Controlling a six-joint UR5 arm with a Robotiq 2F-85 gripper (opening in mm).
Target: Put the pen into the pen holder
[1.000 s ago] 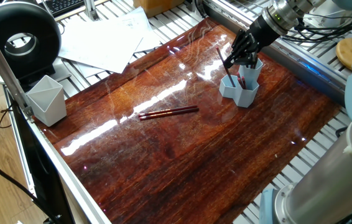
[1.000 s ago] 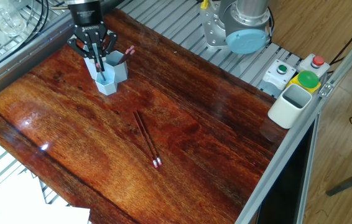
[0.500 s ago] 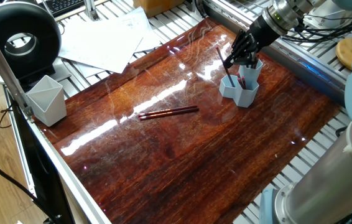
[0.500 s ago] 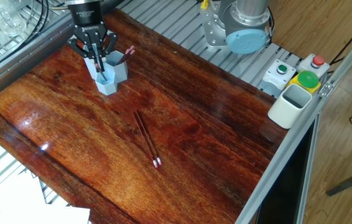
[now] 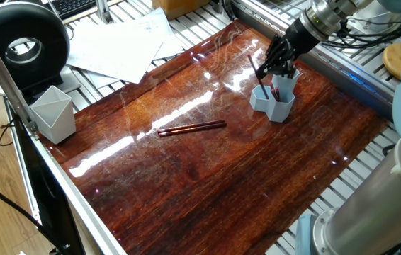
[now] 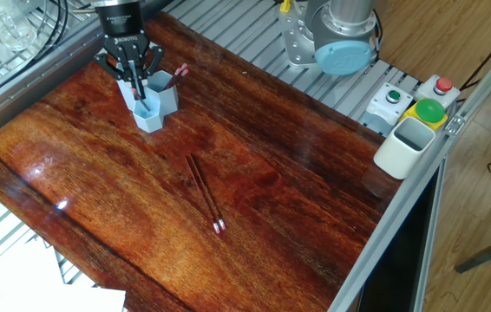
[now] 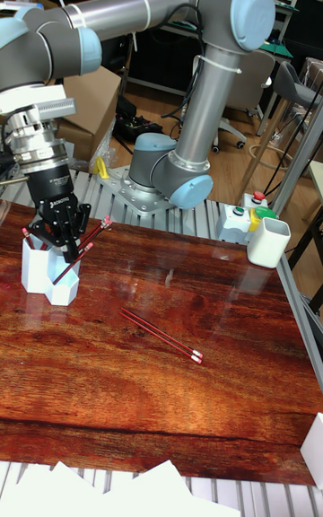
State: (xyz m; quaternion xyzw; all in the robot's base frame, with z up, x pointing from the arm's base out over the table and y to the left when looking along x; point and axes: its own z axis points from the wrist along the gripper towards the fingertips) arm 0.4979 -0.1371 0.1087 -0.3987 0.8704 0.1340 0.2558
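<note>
1. The gripper (image 5: 271, 62) hangs right over the pen holder (image 5: 274, 99), which stands near the far edge of the dark wooden table (image 5: 207, 177), close to the metal rail there.
2. Its fingers are close together around a dark pen (image 5: 256, 74) that leans steeply with its lower end down in one of the holder's tubes; whether the fingers actually press on it, I cannot tell.
3. In the tall fixed view the gripper (image 7: 59, 232) sits above the holder (image 7: 47, 279), with red pens slanting out of the tubes; at least two show there.
4. Middle of the table: two red pens (image 6: 205, 192) lying side by side, touching, well apart from the holder (image 6: 152, 106). Broad bare wood lies all round them.
5. At the opposite edge stands a pale grey angular cup (image 5: 52, 113), and one is seen in the other fixed view too (image 6: 405, 146), next to a button box (image 6: 419, 102).
6. Loose paper sheets (image 5: 122, 42) lie off the table beside a black ring-shaped device (image 5: 22, 42).
7. The arm's base (image 6: 337, 39) sits beyond the table's side.
</note>
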